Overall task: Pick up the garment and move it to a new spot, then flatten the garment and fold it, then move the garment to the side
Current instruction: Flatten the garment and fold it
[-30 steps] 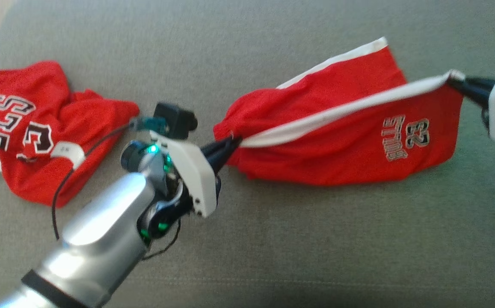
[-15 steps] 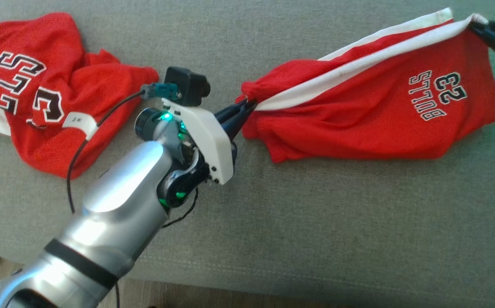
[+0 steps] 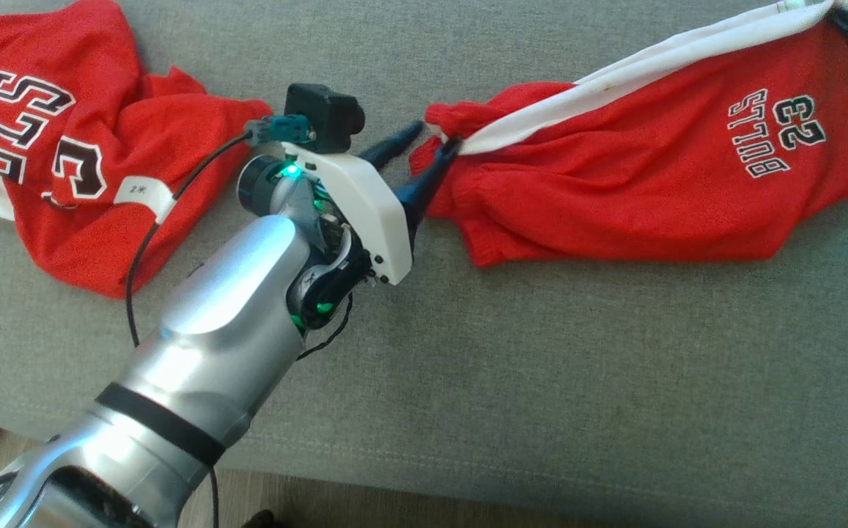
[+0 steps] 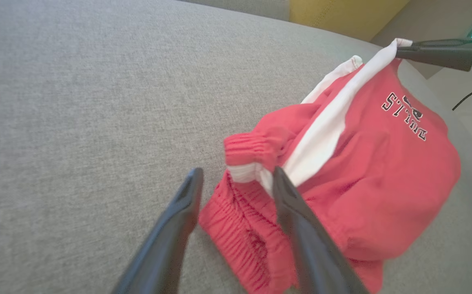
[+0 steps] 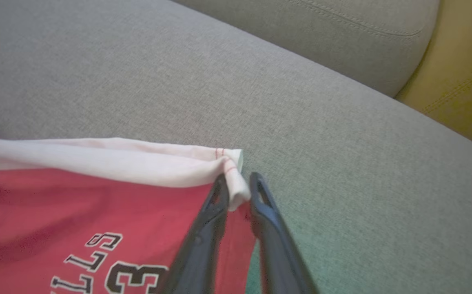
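The garment (image 3: 651, 183) is a pair of red shorts with a white side stripe and "BULLS 23" print, stretched across the grey sofa seat. My left gripper (image 3: 434, 136) stands open at the elastic waistband end. In the left wrist view its fingers (image 4: 178, 220) straddle the bunched waistband of the shorts (image 4: 382, 171), one finger touching the cloth and nothing pinched. My right gripper (image 5: 239, 177) is shut on the white hem corner (image 5: 231, 179) and holds that end raised at the far right (image 3: 845, 15).
A second red jersey (image 3: 50, 147) with black-and-white lettering lies crumpled at the left of the seat. The sofa's front edge (image 3: 467, 477) runs along the bottom, floor below. A yellow cushion (image 5: 464, 81) sits by the backrest beyond the shorts.
My left gripper has opened and let go of the waistband, which has dropped onto the seat. The right gripper keeps its hold on the hem. The head camera has shifted.
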Robot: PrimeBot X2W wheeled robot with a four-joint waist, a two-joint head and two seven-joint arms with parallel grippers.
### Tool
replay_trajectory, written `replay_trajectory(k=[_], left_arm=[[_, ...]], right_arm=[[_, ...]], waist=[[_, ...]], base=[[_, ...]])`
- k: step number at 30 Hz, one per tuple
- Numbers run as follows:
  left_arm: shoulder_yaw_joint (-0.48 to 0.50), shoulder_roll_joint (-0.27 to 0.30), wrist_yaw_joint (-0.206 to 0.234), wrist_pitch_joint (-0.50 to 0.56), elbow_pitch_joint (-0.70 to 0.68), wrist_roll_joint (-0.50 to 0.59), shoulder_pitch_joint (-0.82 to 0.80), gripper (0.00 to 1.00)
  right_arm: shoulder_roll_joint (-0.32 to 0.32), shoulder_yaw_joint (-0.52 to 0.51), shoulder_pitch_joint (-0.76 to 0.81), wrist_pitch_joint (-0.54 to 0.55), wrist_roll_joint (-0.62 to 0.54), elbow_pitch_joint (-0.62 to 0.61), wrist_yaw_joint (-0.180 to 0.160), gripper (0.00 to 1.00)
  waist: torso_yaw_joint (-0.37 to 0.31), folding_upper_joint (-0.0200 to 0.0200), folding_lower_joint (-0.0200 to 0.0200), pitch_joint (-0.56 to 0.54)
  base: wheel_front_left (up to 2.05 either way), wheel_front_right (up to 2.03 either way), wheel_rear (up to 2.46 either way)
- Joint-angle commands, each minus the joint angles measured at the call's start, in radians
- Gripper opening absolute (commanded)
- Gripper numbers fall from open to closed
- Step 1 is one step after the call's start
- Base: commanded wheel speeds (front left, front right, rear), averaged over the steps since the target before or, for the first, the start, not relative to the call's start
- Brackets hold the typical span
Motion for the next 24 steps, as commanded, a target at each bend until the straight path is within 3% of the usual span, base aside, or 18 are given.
replay_trajectory(k=[1, 10, 21, 24], left_arm=[[0.041, 0.014, 0.004, -0.015, -0.009, 0.011, -0.045, 1.00], [0.083, -0.004, 0.023, -0.106, 0.046, -0.012, -0.021, 1.00], [0.208, -0.008, 0.059, -0.282, 0.047, -0.053, 0.094, 1.00], [0.256, 0.004, 0.091, -0.292, 0.000, -0.006, 0.143, 1.00]], right_arm=[[-0.010, -0.010, -0.017, -0.023, 0.008, 0.014, -0.001, 1.00], [0.030, -0.009, 0.013, -0.125, 0.065, 0.081, -0.001, 1.00], [0.118, -0.056, 0.150, -0.480, 0.069, 0.156, -0.001, 1.00], [0.154, -0.074, 0.195, -0.552, 0.029, 0.179, -0.001, 1.00]], waist=[[-0.001, 0.0000, 0.0000, -0.001], [-0.013, 0.0000, 0.0000, -0.039], [-0.051, 0.0000, 0.0000, -0.201], [-0.066, 0.0000, 0.0000, -0.241]], base=[[0.00, 0.00, 0.00], [0.00, 0.00, 0.00], [0.00, 0.00, 0.00], [0.00, 0.00, 0.00]])
